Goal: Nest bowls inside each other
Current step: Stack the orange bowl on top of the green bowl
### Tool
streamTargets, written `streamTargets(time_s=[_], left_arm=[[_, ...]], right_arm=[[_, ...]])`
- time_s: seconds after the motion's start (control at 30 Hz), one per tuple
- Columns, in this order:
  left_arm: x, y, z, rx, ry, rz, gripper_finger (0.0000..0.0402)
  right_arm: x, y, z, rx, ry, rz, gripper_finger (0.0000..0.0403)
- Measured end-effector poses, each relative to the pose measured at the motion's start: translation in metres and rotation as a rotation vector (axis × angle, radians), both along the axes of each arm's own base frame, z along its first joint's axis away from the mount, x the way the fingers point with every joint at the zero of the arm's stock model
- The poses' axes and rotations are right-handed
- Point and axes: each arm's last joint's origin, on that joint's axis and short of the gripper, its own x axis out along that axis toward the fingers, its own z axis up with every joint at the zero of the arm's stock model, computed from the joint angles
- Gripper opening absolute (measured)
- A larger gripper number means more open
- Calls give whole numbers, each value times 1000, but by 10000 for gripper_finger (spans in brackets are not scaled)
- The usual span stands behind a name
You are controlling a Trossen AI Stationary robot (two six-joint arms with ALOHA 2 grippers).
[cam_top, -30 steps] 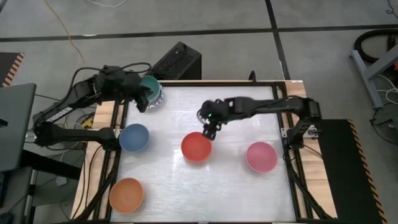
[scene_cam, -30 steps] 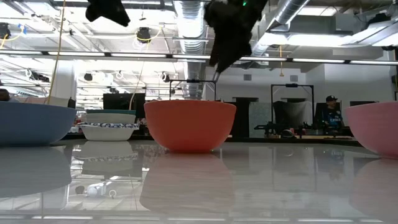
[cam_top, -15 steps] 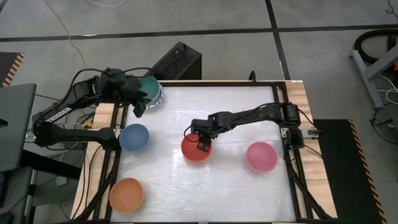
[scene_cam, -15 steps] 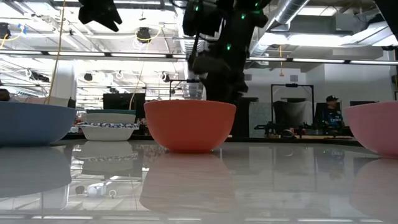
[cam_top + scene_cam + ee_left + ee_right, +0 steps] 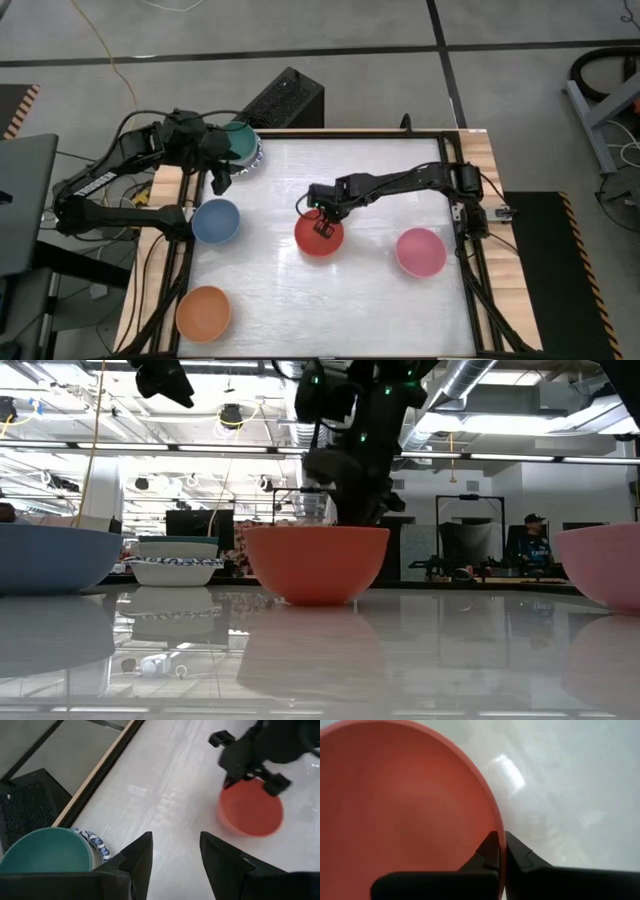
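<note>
A red bowl (image 5: pixel 319 238) stands on its base mid-table, and my right gripper (image 5: pixel 324 224) is shut on its far rim. At the far left corner a teal bowl (image 5: pixel 240 141) sits nested in a blue-and-white patterned bowl (image 5: pixel 95 843). My left gripper (image 5: pixel 218 181) hovers open just on the near side of that stack, with nothing between its fingers (image 5: pixel 141 856). A blue bowl (image 5: pixel 215 221), an orange bowl (image 5: pixel 204 311) and a pink bowl (image 5: pixel 420 251) stand apart on the table. My right gripper pinches the red bowl's rim (image 5: pixel 498 831) on its far side, one finger (image 5: pixel 490 851) inside the bowl and the other outside. The fingers come steeply from above, slanting in from the far right. The bowl stands upright with its base on the table (image 5: pixel 315 596).
The white tabletop (image 5: pixel 380 310) has a wooden frame (image 5: pixel 483 150) along its sides. A dark box (image 5: pixel 287 99) stands beyond the far edge behind the teal stack. Free room lies between the red and pink bowls and along the near edge.
My right gripper has come down onto the red bowl's far rim and shut on it; the bowl has slid a little toward the table's right. My left gripper has tipped and swung off the teal stack toward the near edge.
</note>
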Motion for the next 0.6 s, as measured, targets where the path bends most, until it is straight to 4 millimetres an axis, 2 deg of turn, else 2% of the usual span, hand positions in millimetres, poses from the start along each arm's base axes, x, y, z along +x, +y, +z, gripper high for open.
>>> streamTargets(time_s=[0.1, 0.3, 0.47, 0.6], left_arm=[[0, 0, 0, -3, -2, 4, 151], [6, 4, -1, 4, -1, 28, 151], [25, 15, -4, -108, -88, 233, 151], [40, 24, -7, -198, -153, 349, 151]], right_arm=[[-1, -12, 14, -100, -17, -64, 9], [-1, -46, 71, -308, -151, -156, 9], [0, -65, 115, -516, -213, -205, 9], [0, -72, 137, -654, -246, -253, 9]])
